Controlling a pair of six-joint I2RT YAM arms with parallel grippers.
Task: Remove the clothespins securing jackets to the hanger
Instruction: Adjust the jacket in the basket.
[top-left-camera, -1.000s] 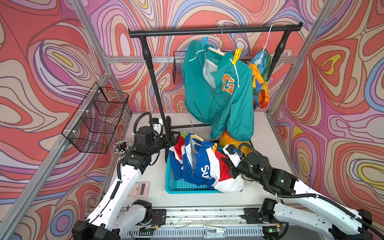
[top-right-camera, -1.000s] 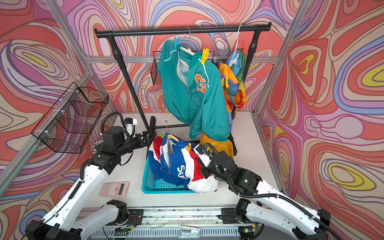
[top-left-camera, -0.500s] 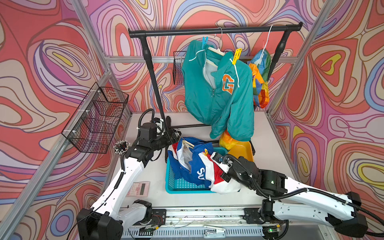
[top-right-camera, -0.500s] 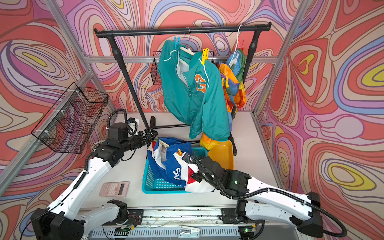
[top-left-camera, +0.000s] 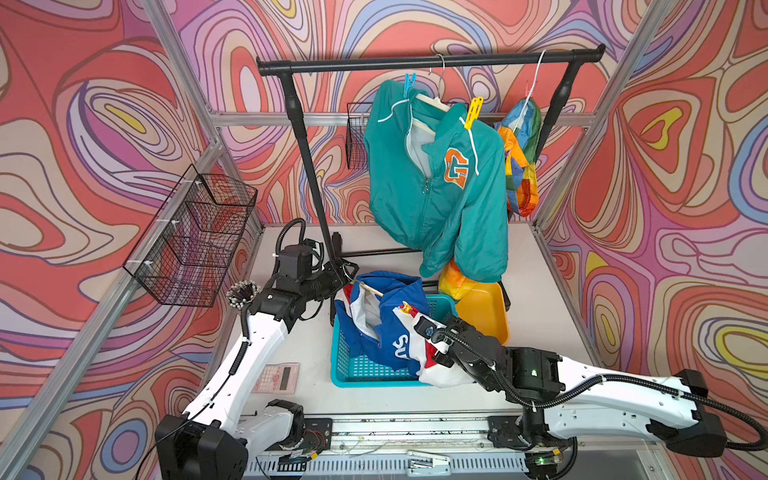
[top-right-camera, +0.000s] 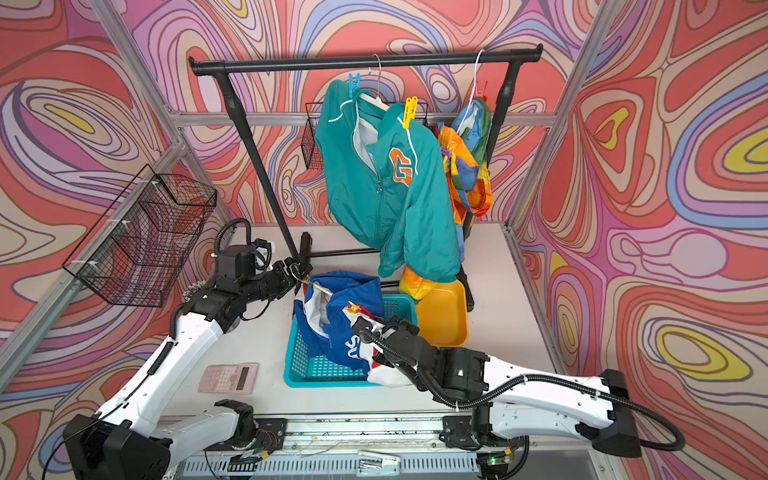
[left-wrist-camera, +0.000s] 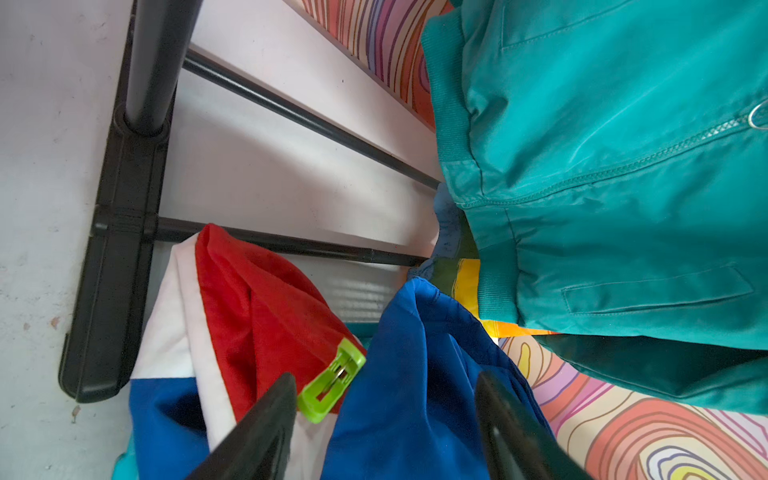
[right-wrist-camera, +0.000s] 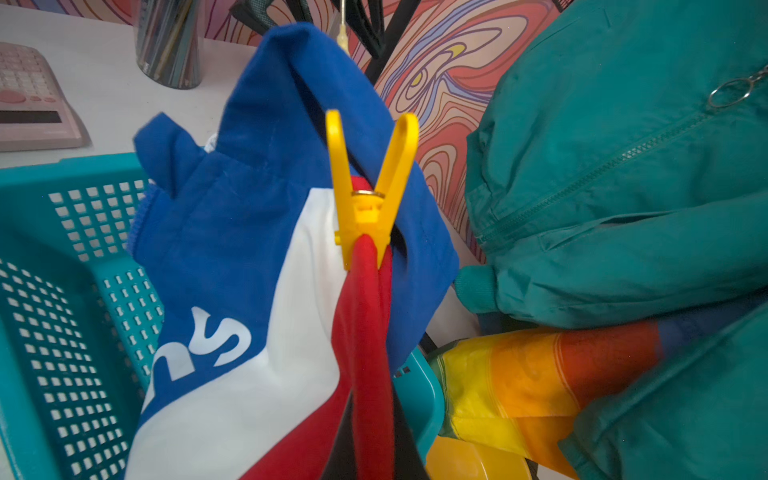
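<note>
**Gripping blue jacket over the basket, both pins on**

- Blue jacket (top-left-camera: 390, 332) with red and white panels is off the rail (top-left-camera: 415, 62), bunched half in the teal basket (top-left-camera: 365, 370) at table centre and partly lifted above it. A wooden hanger (top-left-camera: 371, 289) end pokes out of its collar side.
- Right gripper (right-wrist-camera: 368, 436): fingers closed tight on a fold of the jacket's red and white fabric. The yellow clothespin (right-wrist-camera: 370, 191) stands just above that pinch, clamped on the red fold with its handles up. Gripper does not touch the pin.
- Left gripper (left-wrist-camera: 384, 378): fingers well apart, nothing clamped between them. The green clothespin (left-wrist-camera: 331, 382) sits on the red and blue fabric right against one fingertip (left-wrist-camera: 282, 390). Cannot tell whether they actually touch.
- Teal jacket (top-left-camera: 436, 183) with the orange "G" hangs from the rail on its hanger. It has a blue clothespin (top-left-camera: 409, 83) on one shoulder and a yellow shoulder clothespin (top-left-camera: 473, 111) on the other.
- Rainbow jacket (top-left-camera: 521, 166) hangs just beside it at the rail's end. A reddish clip (top-right-camera: 481, 87) shows near its hanger wire, too small to read well.
- Yellow bin (top-left-camera: 486, 316) sits beside the basket, under the teal jacket's hem.
- Pink calculator (top-left-camera: 277, 377) lies near the left arm.
</note>
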